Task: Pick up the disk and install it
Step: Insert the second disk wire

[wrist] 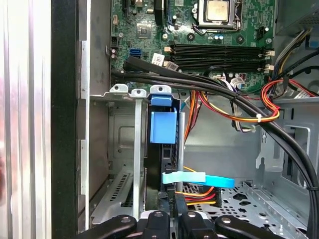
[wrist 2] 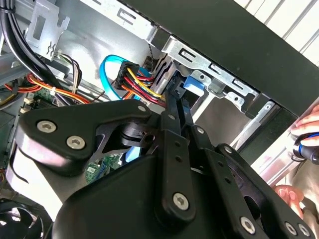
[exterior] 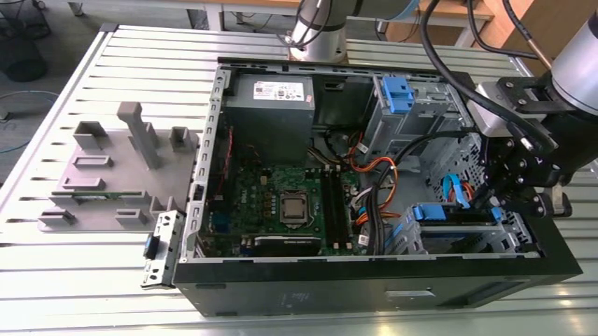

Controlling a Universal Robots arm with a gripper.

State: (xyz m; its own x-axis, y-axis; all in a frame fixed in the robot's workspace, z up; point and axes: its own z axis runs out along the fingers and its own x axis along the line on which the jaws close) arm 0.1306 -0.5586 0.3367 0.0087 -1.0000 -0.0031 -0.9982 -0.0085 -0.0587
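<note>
The disk (exterior: 441, 213), framed by its blue carrier, stands on edge in the lower drive bay (exterior: 472, 241) of the open computer case, at the exterior view's right. In the first wrist view I look along the disk's (wrist: 162, 127) blue carrier tab, with the bay's metal rail beside it. My gripper (exterior: 500, 208) reaches down into the case at the bay's end. Its fingers (wrist: 155, 217) sit on either side of the disk's near edge, shut on it. In the second wrist view the gripper (wrist 2: 175, 102) meets the blue carrier (wrist 2: 193, 84) under the bay's metal frame.
Orange, red and black cable bundles (wrist: 234, 107) and a light-blue data cable (wrist: 199, 179) run close to the bay. The motherboard (exterior: 280, 199), a grey power supply (exterior: 271, 98) and an upper cage with a blue latch (exterior: 397, 94) fill the case. A person's hand (wrist 2: 305, 133) rests outside the case wall.
</note>
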